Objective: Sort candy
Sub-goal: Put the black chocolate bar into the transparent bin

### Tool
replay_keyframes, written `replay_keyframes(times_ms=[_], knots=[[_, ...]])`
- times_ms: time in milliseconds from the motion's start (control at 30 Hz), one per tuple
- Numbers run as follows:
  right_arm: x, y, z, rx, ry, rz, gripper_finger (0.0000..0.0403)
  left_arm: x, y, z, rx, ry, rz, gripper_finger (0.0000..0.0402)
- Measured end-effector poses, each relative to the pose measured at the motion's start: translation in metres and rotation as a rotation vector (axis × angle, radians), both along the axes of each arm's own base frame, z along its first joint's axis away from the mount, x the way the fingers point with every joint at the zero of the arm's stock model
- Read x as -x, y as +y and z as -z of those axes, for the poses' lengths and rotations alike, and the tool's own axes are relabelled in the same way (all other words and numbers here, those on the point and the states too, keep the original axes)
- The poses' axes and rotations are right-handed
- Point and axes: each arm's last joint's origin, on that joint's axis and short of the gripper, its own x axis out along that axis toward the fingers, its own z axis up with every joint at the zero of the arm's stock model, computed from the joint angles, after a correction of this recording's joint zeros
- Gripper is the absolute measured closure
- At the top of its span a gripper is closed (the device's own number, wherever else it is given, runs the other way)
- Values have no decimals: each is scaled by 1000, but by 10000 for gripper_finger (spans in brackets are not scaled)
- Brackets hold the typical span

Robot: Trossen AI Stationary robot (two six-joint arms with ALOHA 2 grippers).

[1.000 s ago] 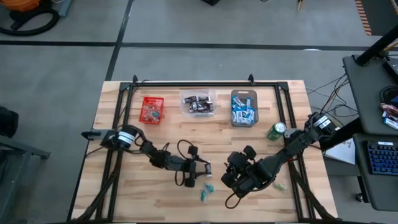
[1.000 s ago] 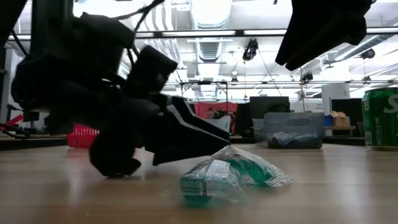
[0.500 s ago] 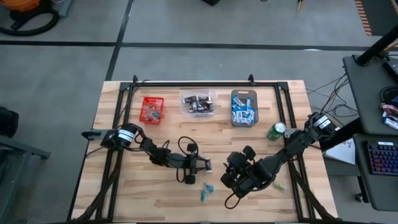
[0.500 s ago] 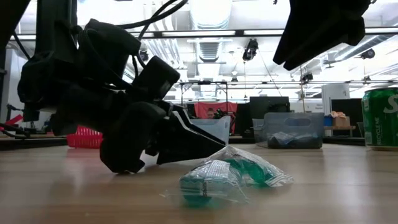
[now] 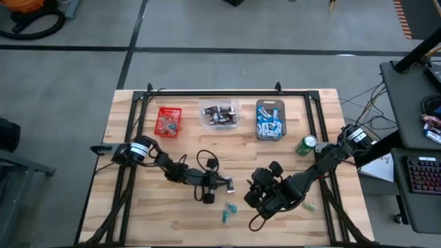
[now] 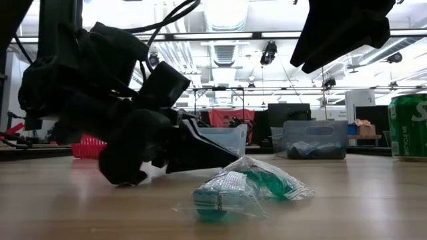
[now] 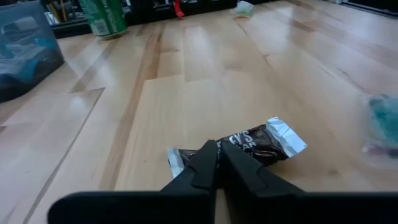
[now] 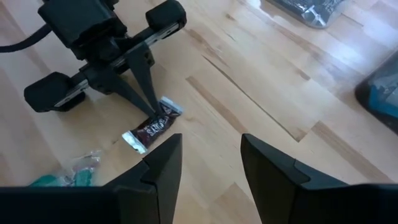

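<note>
Left pincer (image 7: 216, 163) low over the middle of the tabletop (image 5: 138, 207), fingers together and resting against a dark brown candy bar (image 7: 255, 142). The bar lies flat on the wood, its crimped silver ends showing on both sides of the fingertips. The right wrist view gives the same contact: left pincer tips (image 8: 151, 107) rest against the bar (image 8: 152, 127).

Right pincer (image 8: 208, 171) hovers near the front of the tabletop, just right of the left one, fingers apart, nothing between them.

Teal-green wrapped candies (image 6: 243, 187) sit in clear crinkled wrap on the wood close in front of the left pincer, not touching it; from above they show as small teal pieces (image 5: 228, 212).

Along the far edge, three bins in a row: red bin (image 5: 168, 121) with tiny sweets, clear bin (image 5: 219, 114) with dark candies, grey bin (image 5: 269, 119) with blue-and-white candies. A green can (image 5: 306, 145) stands upright to the right of the grey bin. One pale green candy (image 5: 309, 205) lies near the right front edge, well apart from the rest.
</note>
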Motion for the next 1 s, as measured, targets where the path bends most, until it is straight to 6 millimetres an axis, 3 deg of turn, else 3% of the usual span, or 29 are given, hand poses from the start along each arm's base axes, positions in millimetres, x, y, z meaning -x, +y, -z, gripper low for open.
replay_keyframes(times_ms=[533,667,833,1000], knots=[[-2,1,-1,4,-37,6,245,41,13,-43,-11,-62,19,401],[-3,1,-1,2,-45,0,243,44,14,-44,49,-58,4,400],[-2,1,3,4,-45,0,246,39,12,-43,116,-61,-9,367],[-2,1,9,-8,-60,2,246,26,7,-37,152,-59,-14,301]])
